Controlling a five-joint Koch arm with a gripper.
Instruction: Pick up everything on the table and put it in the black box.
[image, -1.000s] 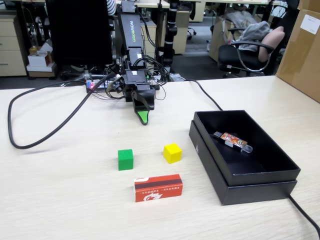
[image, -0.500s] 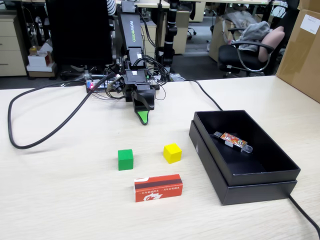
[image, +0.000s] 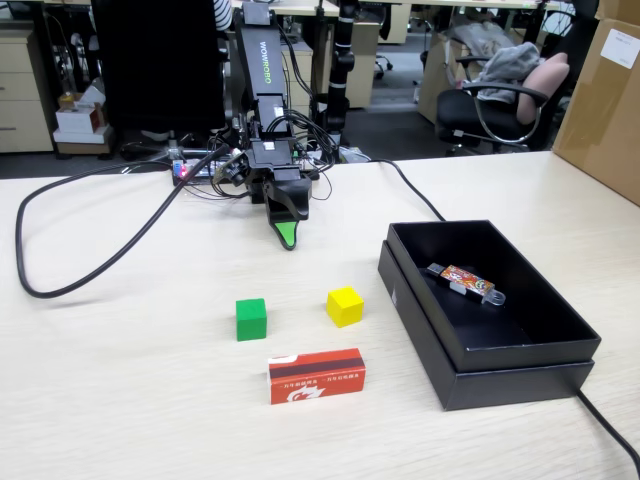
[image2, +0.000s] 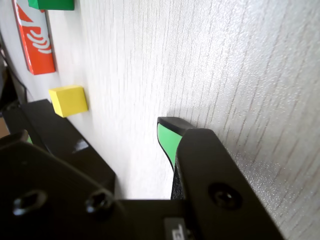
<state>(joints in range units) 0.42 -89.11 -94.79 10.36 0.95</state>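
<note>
On the wood-grain table (image: 120, 380), the pointed end effector's (image: 287, 238) state is unclear.

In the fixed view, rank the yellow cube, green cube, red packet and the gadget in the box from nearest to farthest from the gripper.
From the gripper:
1. Yellow cube and green cube, in front of it, yellow to the right, green to the left: too close to call.
2. Red packet, nearest the camera, beyond the cubes.
3. Gadget, inside the black box on the right; its rank against the packet is uncertain.
</note>
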